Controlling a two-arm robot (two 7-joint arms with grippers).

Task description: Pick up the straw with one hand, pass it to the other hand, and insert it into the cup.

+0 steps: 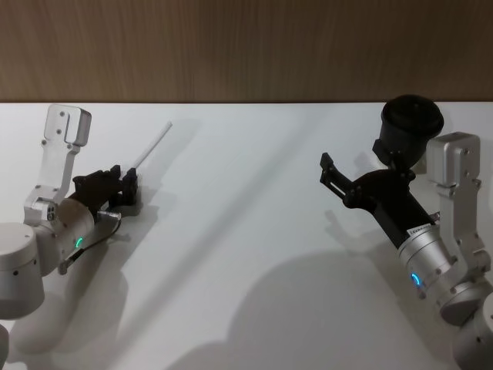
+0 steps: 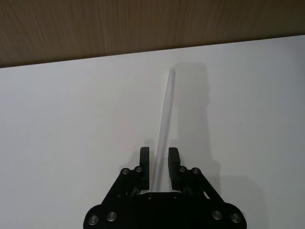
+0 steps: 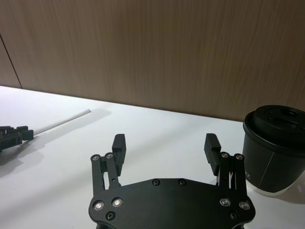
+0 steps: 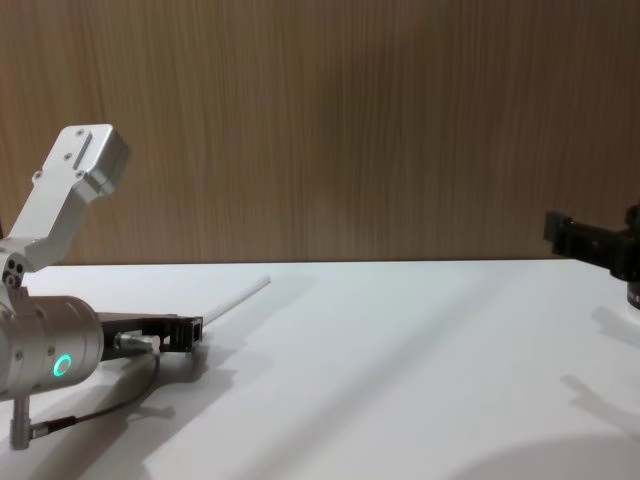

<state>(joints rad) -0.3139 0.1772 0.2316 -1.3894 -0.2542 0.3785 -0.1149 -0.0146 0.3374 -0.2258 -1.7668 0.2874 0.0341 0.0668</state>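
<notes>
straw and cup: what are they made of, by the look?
straw: plain white, smooth thin tube; plastic or paper, can't tell which. cup: matte black wall with a side seam and a white bottom edge, so probably paper. lid: glossier black with moulded ridges, probably plastic.

The table (image 1: 254, 254) is smooth matt white, the far wall (image 1: 231, 46) wood-grained. The straw (image 1: 152, 146) looks like smooth white plastic. The left gripper (image 2: 159, 160) and right gripper (image 3: 164, 143) are matt black.
</notes>
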